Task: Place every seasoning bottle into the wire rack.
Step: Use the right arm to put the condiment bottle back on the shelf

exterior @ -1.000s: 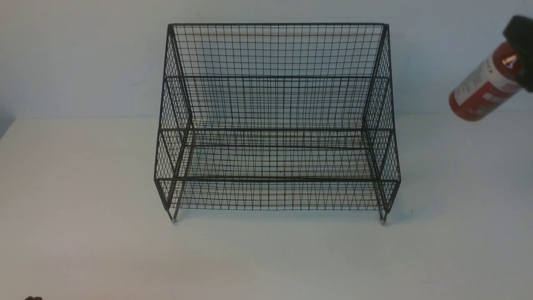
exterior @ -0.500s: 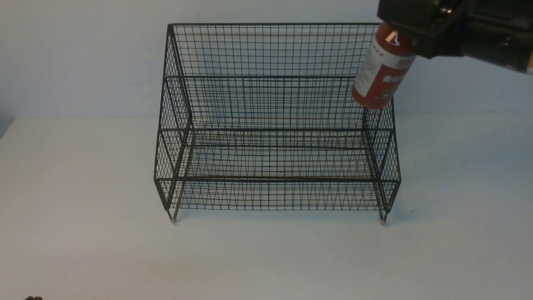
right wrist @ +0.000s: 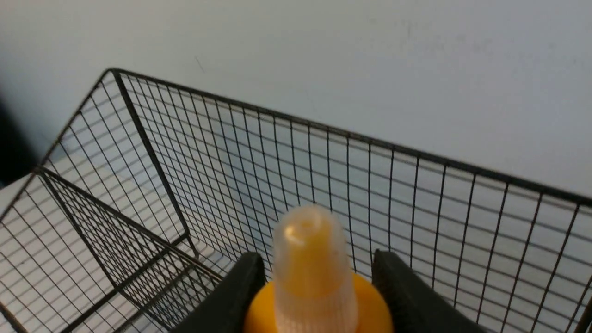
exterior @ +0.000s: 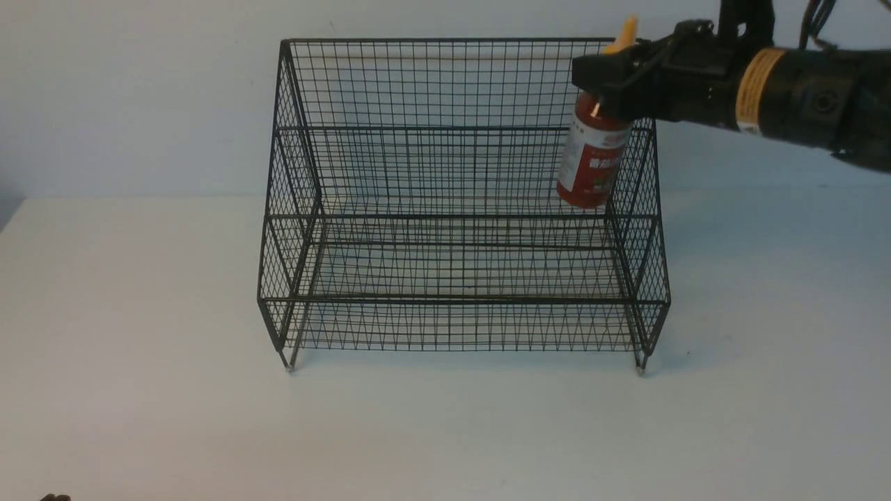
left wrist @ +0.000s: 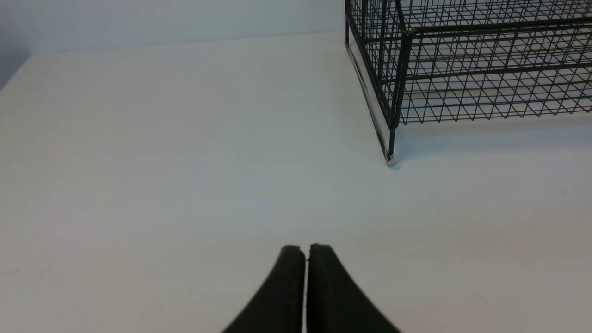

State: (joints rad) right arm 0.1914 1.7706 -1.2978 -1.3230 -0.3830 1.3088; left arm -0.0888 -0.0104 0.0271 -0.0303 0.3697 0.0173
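Observation:
The black wire rack [exterior: 459, 209] stands mid-table, two stepped tiers with a tall grid back; it also shows in the left wrist view [left wrist: 462, 69] and the right wrist view [right wrist: 231, 162]. My right gripper [exterior: 612, 80] is shut on the seasoning bottle [exterior: 590, 160] at its neck. The bottle hangs nearly upright inside the rack's right end, above the upper tier, not touching it. Its yellow nozzle cap [right wrist: 314, 268] sits between the black fingers [right wrist: 236, 296]. My left gripper [left wrist: 305, 249] is shut and empty, low over the bare table, left of and in front of the rack.
The white table [exterior: 139, 348] ends at a pale wall [exterior: 139, 90] just behind the rack. The rack's right side wall [exterior: 644, 209] stands close beside the hanging bottle.
My right arm has swung left with the bottle, from outside the rack's right side to inside its right end. The bottle has turned from tilted to nearly upright and come lower.

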